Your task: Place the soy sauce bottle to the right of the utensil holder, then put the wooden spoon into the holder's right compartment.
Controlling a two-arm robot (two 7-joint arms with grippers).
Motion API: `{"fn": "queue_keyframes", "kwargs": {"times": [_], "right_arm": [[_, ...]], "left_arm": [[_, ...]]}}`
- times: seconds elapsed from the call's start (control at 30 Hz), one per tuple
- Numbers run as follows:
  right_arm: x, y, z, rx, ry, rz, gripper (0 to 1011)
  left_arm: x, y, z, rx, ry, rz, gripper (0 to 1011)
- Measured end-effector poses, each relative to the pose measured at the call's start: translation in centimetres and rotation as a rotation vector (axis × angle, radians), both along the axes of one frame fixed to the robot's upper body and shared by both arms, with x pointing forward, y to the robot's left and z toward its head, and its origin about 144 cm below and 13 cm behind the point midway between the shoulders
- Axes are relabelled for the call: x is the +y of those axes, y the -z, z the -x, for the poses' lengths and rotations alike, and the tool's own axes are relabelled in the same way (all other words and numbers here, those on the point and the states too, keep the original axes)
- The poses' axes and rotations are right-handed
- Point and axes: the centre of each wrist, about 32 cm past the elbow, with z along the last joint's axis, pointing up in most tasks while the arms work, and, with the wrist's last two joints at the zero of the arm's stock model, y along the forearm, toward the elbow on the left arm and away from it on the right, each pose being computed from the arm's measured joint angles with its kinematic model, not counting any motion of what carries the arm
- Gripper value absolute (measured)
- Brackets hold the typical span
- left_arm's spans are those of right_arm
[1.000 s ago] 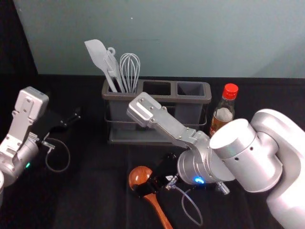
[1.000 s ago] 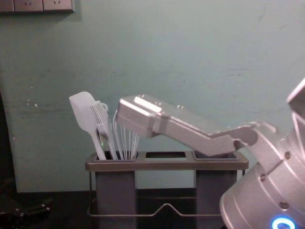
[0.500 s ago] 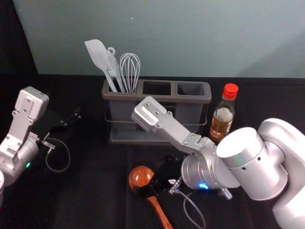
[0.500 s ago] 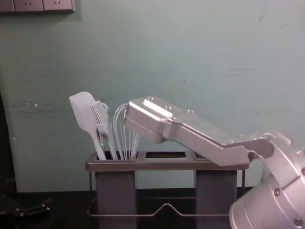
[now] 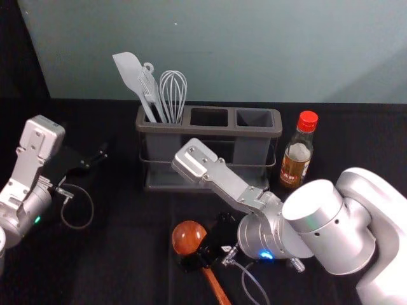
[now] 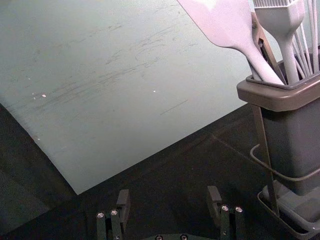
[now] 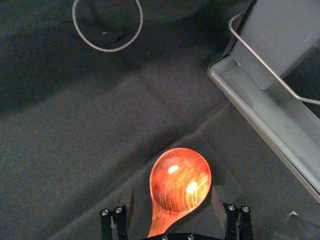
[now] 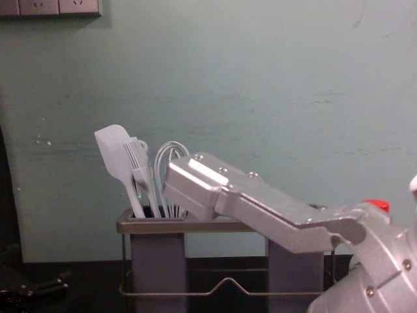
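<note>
The black right gripper (image 5: 198, 254) reaches low, spread around the round brown wooden spoon (image 5: 188, 237). The black left gripper (image 5: 100, 156) hangs far left, spread too.

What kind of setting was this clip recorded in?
Probably a robot test bench made up as a kitchen counter: a utensil holder with a whisk and spatula, plus a soy sauce bottle, stand on black cloth before a plain wall.

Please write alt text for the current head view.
The right gripper reaches over a wooden spoon on the dark table, in front of a utensil holder with a spatula, brush and whisk in its left compartment. A soy sauce bottle stands right of the holder; the left gripper hovers at left.
</note>
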Motion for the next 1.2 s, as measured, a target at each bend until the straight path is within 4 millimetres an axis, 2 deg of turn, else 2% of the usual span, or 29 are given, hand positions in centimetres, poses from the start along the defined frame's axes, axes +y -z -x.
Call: {"fn": "queue_keyframes", "kwargs": {"times": [1.2], "right_arm": [[1.6, 2.1, -1.7, 0.019, 0.018, 0.039, 1000]], "left_arm": [[0.0, 0.0, 0.0, 0.0, 0.0, 0.0, 1005]]}}
